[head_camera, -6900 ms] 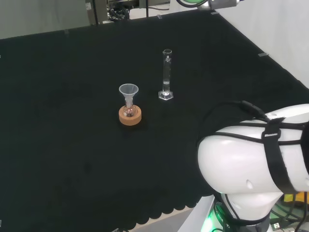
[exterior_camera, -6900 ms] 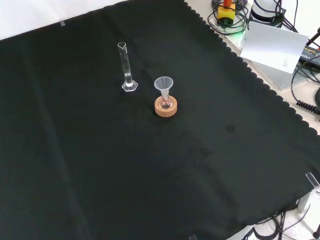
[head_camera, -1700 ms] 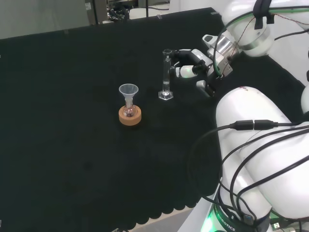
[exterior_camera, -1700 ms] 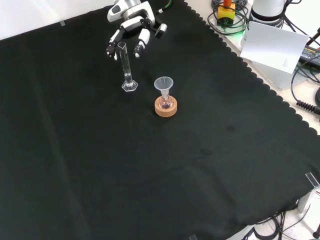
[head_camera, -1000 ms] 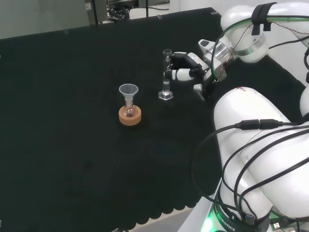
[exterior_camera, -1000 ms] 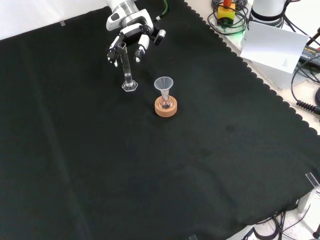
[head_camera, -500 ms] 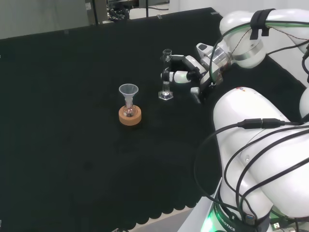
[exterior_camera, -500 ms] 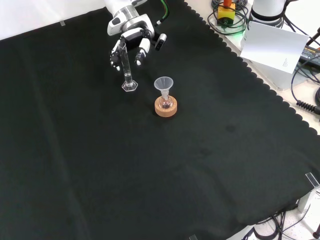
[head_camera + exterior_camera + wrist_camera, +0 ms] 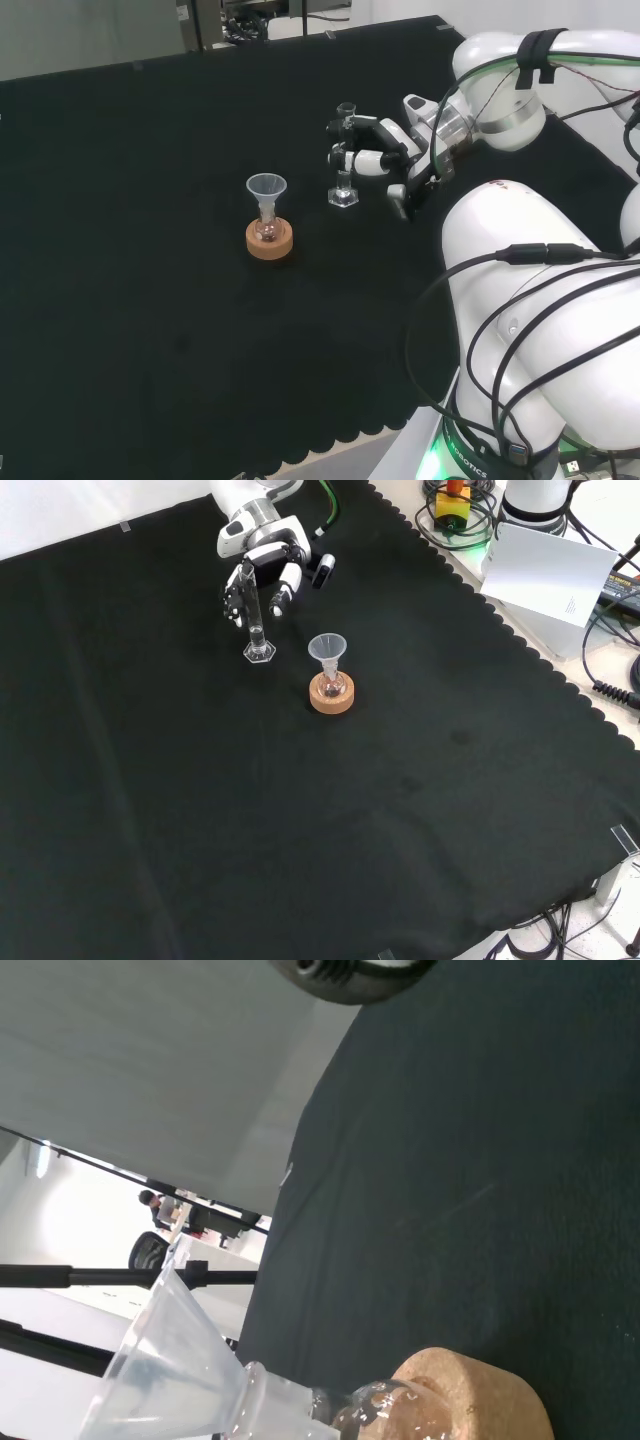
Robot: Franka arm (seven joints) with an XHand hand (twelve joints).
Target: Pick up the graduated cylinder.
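So the hand [image 9: 385,152] is right at the cylinder [image 9: 344,170] now, fingers [image 9: 238,592] reaching round the upper part of the tube. In the head view they bracket the tube just under its lip, and in the front view there's a finger on either side of it. Looks partly curled round it, but I honestly can't tell if they're actually touching the glass. The cylinder's base sits flat on the cloth [image 9: 300,830] and it stands upright.

Count: one cylinder, one funnel [image 9: 266,190] stuck in one small flask [image 9: 266,229], which sits on one cork ring [image 9: 269,240]. That's all the ware I can make out.

The flask set is near the cylinder, to its left and a bit closer to the camera in the head view. The cylinder is toward the far part of the cloth in the front view, with loads of bare cloth all round and the scalloped edge well away.
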